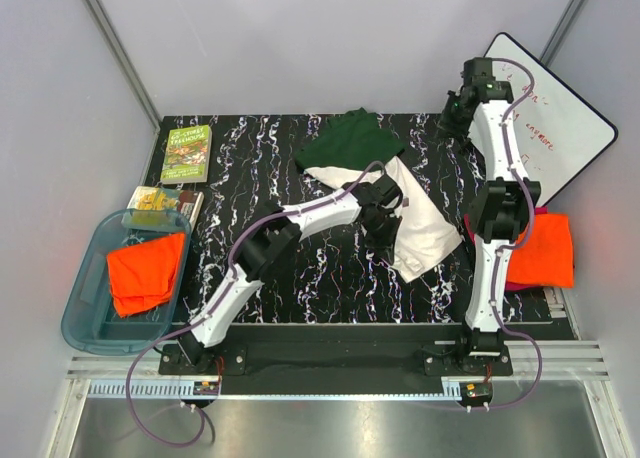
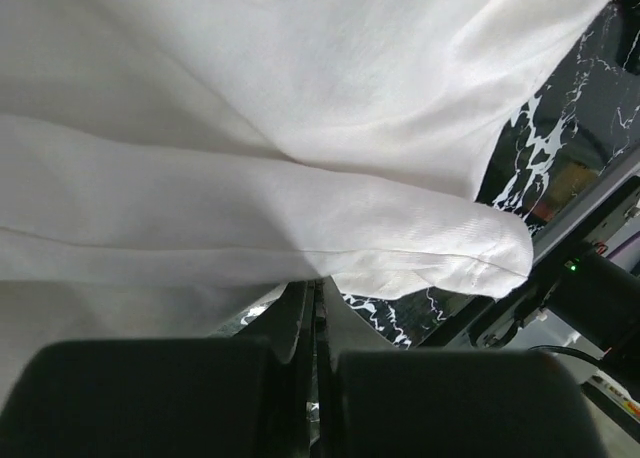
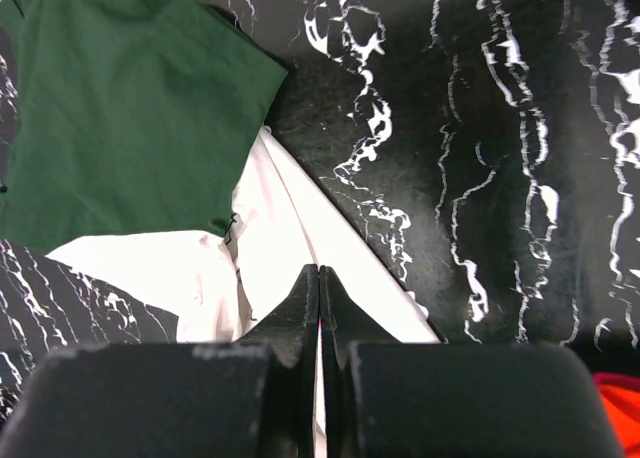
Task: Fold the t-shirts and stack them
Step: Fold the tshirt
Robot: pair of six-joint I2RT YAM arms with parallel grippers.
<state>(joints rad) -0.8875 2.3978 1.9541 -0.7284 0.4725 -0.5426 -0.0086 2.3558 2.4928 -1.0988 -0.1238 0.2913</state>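
The cream t-shirt (image 1: pixel 425 223) with a dark green t-shirt over its back end lies crumpled in the middle of the table. My left gripper (image 1: pixel 383 216) is down on it, and its tips (image 2: pixel 318 284) are shut on a fold of the cream cloth (image 2: pixel 300 208). My right gripper (image 1: pixel 453 116) is at the back right, raised, shut and empty. In the right wrist view (image 3: pixel 319 270) it hangs over the cream cloth (image 3: pixel 290 228) and the green t-shirt. One orange t-shirt (image 1: pixel 545 248) lies at the right edge. Another orange t-shirt (image 1: pixel 145 270) is in the bin.
A blue plastic bin (image 1: pixel 90 318) stands at the front left. Two books (image 1: pixel 187 153) (image 1: pixel 165 203) lie behind it. A whiteboard (image 1: pixel 560 118) leans at the back right. The orange cloth also shows in the right wrist view (image 3: pixel 615 403).
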